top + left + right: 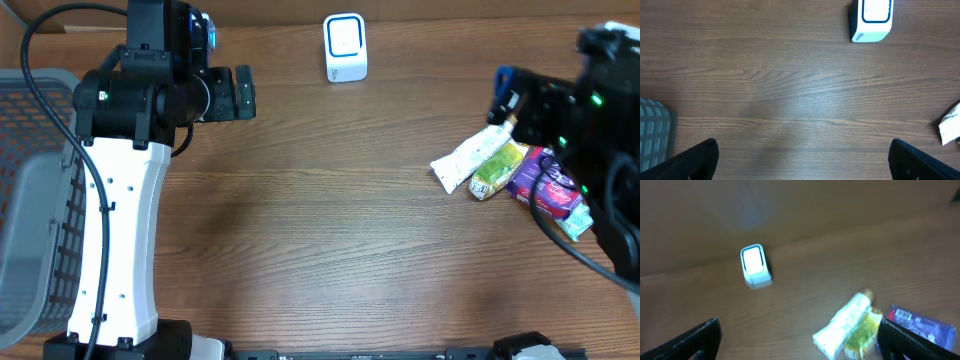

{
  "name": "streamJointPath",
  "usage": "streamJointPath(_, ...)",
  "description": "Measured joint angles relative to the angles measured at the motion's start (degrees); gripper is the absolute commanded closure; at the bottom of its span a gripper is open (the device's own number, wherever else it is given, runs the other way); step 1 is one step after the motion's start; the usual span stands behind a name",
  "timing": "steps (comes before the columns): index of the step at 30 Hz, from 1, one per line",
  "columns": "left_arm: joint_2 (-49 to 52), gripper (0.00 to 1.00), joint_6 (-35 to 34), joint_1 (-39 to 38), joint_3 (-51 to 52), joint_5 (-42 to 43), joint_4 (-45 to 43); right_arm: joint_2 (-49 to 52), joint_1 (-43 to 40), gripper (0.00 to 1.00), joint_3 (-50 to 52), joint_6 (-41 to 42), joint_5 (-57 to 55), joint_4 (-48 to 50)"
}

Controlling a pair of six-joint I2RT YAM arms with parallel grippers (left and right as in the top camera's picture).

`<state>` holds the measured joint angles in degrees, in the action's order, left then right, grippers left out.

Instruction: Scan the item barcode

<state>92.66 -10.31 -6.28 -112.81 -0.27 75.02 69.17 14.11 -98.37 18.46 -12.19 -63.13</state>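
Note:
A white barcode scanner (345, 47) stands at the back of the table; it also shows as scanner (871, 19) and scanner (755, 265). A pile of items lies at the right: a white packet (472, 158), a yellow packet (497, 170) and a purple packet (545, 185) with a barcode (904, 315). My right gripper (505, 95) hovers open above that pile, nothing between its fingers (912, 342). The white packet (845, 327) and yellow packet (863, 335) lie just below its jaws. My left gripper (243, 93) is open and empty at the back left, over bare wood (802, 165).
A grey mesh basket (30, 200) stands at the table's left edge; its corner shows as basket (655, 135). An end of the white packet (951, 125) reaches the left wrist view's right border. Bare wooden tabletop (330, 220) lies between the arms.

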Motion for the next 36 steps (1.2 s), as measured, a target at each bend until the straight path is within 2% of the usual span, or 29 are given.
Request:
streamJointPath(3,0.00,0.00,0.00,0.00,0.00,0.02,0.02,-8.37,-3.26,0.00,12.44,-1.44,0.94,14.23)
streamJointPath(11,0.02,0.00,0.00,0.00,0.00,0.00,0.00,-31.91,-8.37,0.00,48.28,-4.31,1.53,41.59)
streamJointPath(15,0.02,0.00,0.00,0.00,0.00,0.00,-0.04,-45.75,-10.36,0.00,68.70,-5.05,1.49,53.35)
streamJointPath(18,0.04,0.00,0.00,0.00,0.00,0.00,-0.02,-53.72,-10.38,0.00,78.93,-5.22,1.49,58.21)
streamJointPath(23,0.04,0.00,0.00,0.00,0.00,-0.02,0.00,-61.51,-10.38,0.00,90.40,-5.22,1.51,64.87)
streamJointPath(27,0.04,0.00,0.00,0.00,0.00,0.00,0.00,-64.81,-10.38,0.00,95.76,-5.20,1.49,66.34)
streamJointPath(36,0.04,0.01,0.00,0.02,0.00,-0.02,-0.02,-68.37,-10.38,0.00,97.31,-5.22,1.57,59.06)
